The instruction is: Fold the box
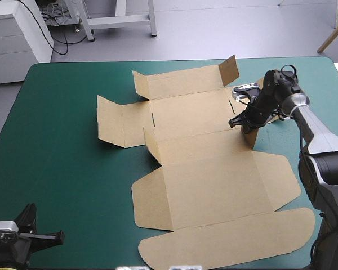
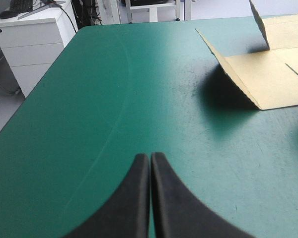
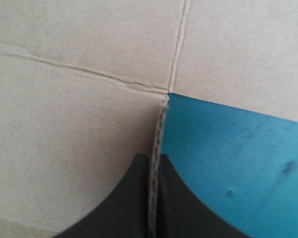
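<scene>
1. The brown box [image 1: 214, 185] lies in the middle of the table [image 1: 56, 140], on the teal-green cover [image 2: 114, 99]. It is one big cut sheet, and most of it is flat.
2. Some parts stand up a bit: a long flap on the far side, a flap on the left side, and a low wall across the middle.
3. A small flap [image 1: 250, 136] on the box's right side stands up too.
4. The right gripper [image 1: 242, 124] pinches this small flap. Its two black fingers are almost together, with the thin edge of the board between them.
5. The left gripper [image 2: 150, 157] sits by the near left corner of the table, well apart from the box. Its black fingers are pressed together and hold nothing. Only bare cover lies under it.
</scene>
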Motion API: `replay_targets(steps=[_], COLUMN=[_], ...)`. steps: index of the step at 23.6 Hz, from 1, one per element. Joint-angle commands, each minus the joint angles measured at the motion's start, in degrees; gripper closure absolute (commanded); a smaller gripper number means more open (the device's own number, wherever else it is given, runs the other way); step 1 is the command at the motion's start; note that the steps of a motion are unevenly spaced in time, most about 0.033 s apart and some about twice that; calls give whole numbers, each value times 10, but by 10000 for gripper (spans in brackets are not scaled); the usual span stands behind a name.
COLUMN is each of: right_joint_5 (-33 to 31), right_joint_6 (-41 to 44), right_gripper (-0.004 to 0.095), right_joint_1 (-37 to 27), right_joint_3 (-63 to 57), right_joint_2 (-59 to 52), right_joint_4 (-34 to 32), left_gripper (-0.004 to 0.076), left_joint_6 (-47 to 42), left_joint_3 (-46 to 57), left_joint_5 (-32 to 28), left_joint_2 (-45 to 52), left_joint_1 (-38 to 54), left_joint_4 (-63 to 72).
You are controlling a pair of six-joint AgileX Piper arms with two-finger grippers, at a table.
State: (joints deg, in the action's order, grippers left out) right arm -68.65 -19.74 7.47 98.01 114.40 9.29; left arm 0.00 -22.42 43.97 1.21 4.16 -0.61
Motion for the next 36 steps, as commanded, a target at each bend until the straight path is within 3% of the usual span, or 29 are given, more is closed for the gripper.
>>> replay_targets(steps=[1, 6, 11, 13, 19, 27, 36], right_joint_5=[-2, 11, 77, 135, 197, 235, 262], right_joint_6=[-71, -190, -312, -395, -521, -584, -585], right_gripper=[922, 922, 928, 928, 928, 928, 902], right_joint_1=[43, 109, 173, 196, 239, 254, 254], right_joint_3=[24, 58, 89, 90, 90, 90, 90], right_joint_2=[-31, -31, -31, -28, -4, 17, 17], right_joint_4=[14, -12, -49, -40, -27, -14, 32], left_gripper=[734, 734, 734, 734, 734, 734, 734], left_joint_6=[0, 0, 0, 0, 0, -4, -6], left_joint_3=[-12, -12, -12, -12, -12, -12, -12], left_joint_5=[-44, -44, -44, -44, -44, -44, -45], left_joint_2=[5, 5, 5, 5, 5, 5, 5], left_joint_1=[0, 0, 0, 0, 0, 0, 0], left_joint_4=[1, 1, 1, 1, 1, 1, 1])
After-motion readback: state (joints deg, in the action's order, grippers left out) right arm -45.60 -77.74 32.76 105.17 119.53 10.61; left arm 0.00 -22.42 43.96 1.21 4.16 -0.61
